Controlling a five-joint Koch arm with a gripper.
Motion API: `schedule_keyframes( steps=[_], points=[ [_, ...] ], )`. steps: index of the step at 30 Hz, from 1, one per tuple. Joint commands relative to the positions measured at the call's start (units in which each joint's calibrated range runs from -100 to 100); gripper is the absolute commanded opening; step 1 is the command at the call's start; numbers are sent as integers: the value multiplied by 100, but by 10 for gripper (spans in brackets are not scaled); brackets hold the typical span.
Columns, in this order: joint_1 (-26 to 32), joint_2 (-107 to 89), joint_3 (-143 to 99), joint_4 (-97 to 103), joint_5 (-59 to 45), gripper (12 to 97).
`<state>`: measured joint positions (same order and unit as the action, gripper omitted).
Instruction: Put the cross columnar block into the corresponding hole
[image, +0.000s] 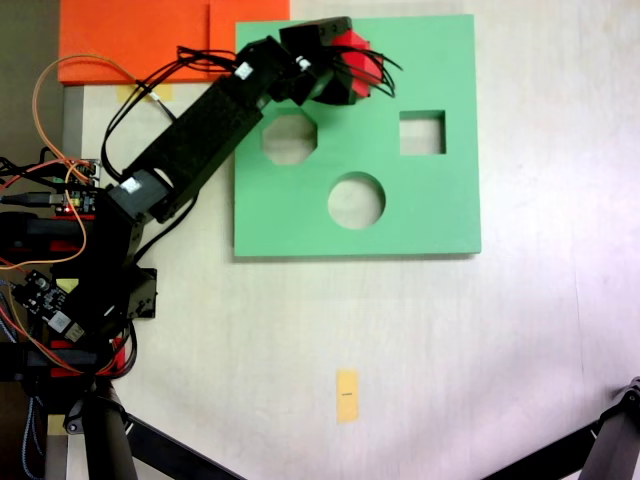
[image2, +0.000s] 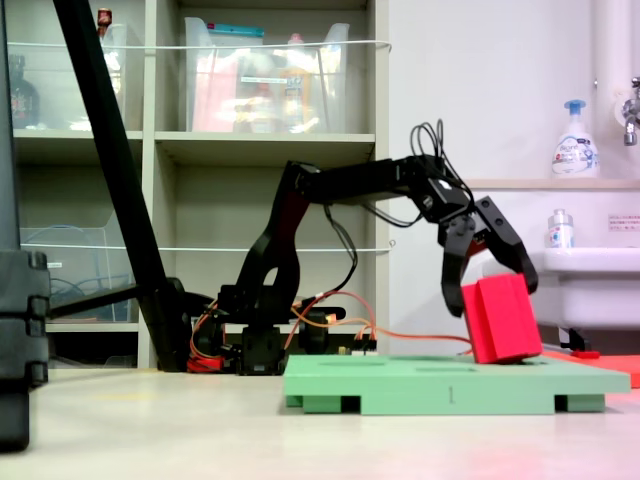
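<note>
On the pale worktop (image: 450, 350), the end effector (image2: 492, 283) grips the red foam cross block (image2: 500, 318), tilted, touching the square green foam board (image: 440, 220) near its far edge.

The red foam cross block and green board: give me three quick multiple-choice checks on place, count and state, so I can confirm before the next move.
1. Where is the red foam cross block?
A. Over the green foam board's far edge, lower corner on it
B. On the bare table
C. On the orange sheet

2. How many cutouts show in the board from above?
A. One
B. Three
C. Five

3. How does the block sit?
A. Flat
B. Fully sunk in a hole
C. Tilted, held between the jaws of the black gripper

Answers: 1 A, the side fixed view shows its corner touching the board. 2 B, octagonal, square and round. 3 C, it leans with a jaw on each side.
</note>
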<state>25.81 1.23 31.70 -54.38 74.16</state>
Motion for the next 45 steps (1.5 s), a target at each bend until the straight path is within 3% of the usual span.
schedule_keyframes(
  steps=[1,45],
  points=[
    [-15,-39,439,551,-93,462],
    [-59,1287,499,1350,-151,475]
  ],
)
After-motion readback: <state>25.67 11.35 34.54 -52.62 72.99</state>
